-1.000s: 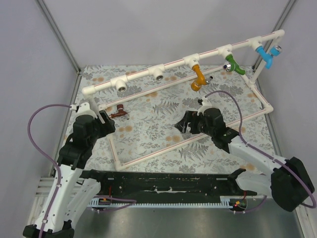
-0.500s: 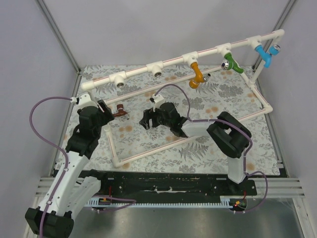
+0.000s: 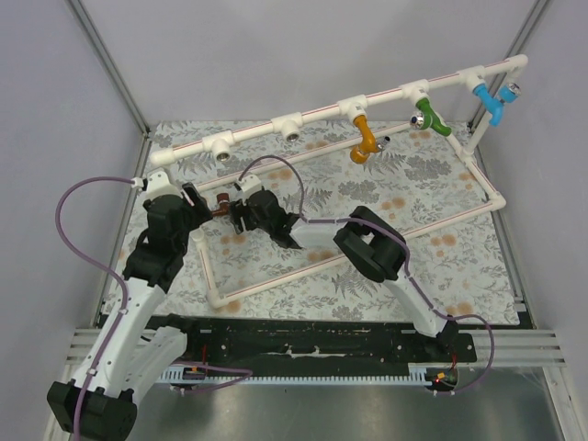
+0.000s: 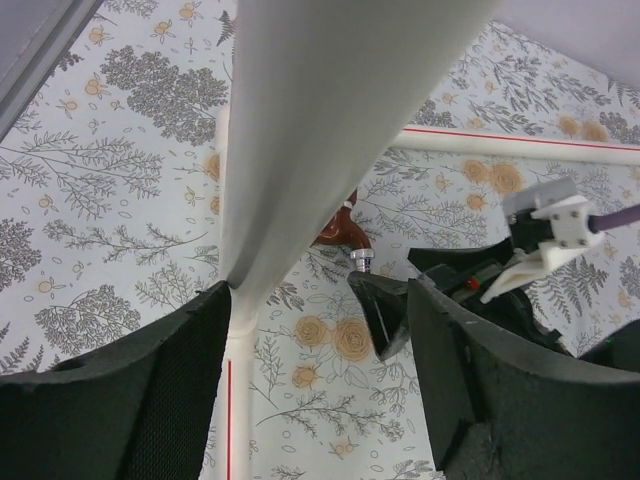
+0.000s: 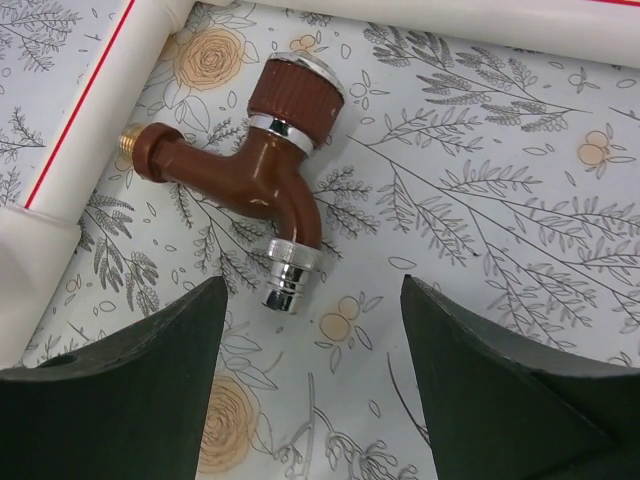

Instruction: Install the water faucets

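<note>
The dark reddish-brown water faucet [image 3: 221, 208] lies loose on the floral mat inside the white pipe frame [image 3: 276, 129]. It fills the right wrist view as the brown faucet [image 5: 270, 165], silver spout pointing at my jaws. My right gripper [image 3: 238, 214] [image 5: 315, 350] is open just short of that spout, holding nothing. My left gripper [image 3: 191, 198] [image 4: 315, 380] is open over the frame's left corner, with the faucet [image 4: 345, 228] half hidden behind a pipe. The orange-yellow water faucet [image 3: 367, 140] hangs from a tee on the raised pipe.
A green tap [image 3: 432, 118] and a light blue tap [image 3: 489, 99] hang further right on the raised pipe. Two bare tees [image 3: 223, 149] [image 3: 292, 131] face forward on its left part. The frame's low pipe [image 4: 232, 400] runs under my left jaws.
My right arm has swept left across the mat, from below the orange faucet to the brown one, its jaws narrowing a little. My left gripper edged towards the frame's left corner.
</note>
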Controlling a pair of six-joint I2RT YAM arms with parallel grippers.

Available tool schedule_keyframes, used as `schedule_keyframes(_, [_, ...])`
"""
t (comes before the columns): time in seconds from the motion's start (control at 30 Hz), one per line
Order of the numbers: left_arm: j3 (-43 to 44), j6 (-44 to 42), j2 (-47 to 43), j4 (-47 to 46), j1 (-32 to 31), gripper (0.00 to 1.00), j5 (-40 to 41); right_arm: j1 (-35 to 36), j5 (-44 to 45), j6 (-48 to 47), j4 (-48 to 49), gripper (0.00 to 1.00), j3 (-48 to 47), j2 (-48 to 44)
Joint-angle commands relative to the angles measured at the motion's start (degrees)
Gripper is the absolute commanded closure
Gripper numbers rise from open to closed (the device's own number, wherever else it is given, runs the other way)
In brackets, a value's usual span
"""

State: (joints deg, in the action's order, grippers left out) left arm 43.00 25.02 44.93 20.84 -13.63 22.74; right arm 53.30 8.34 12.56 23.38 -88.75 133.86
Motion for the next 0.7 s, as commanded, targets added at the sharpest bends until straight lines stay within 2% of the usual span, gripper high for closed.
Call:
schedule_keyframes(0.0, [1.47,-1.02,-1.33,-3.18,-0.17,0.25,-1.03,2.59,6.50,-3.06,-7.10,0.23,-7.57,3.33])
schedule_keyframes(0.2, [0.86,-0.14,-2.56,-2.30,-0.17,0.23,-1.03,4.18,16.78,-3.50,-13.43,0.30,-13.99,8.25])
schedule_keyframes(0.3, [0.85,0.03,-2.65,-1.77,-0.17,0.22,-1.56,5.32,21.88,-4.99,-15.72,0.41,-16.97,9.66])
schedule_keyframes(0.37, [0.68,0.65,-3.26,-0.98,-0.17,0.20,-2.26,6.03,24.70,-6.05,-17.13,0.54,-17.77,10.36])
schedule_keyframes(0.47, [-0.02,1.70,-4.93,0.34,-0.17,0.18,-3.14,6.20,26.20,-6.23,-16.87,0.77,-13.57,7.31])
schedule_keyframes(0.57, [-0.11,1.71,-8.09,2.71,-0.17,0.18,-3.93,6.20,25.76,-6.66,-14.60,1.00,-4.36,0.90])
schedule_keyframes(0.67, [0.76,1.35,-11.25,7.00,-0.17,0.17,-5.77,6.20,23.93,-8.16,-11.78,1.00,6.18,-7.10])
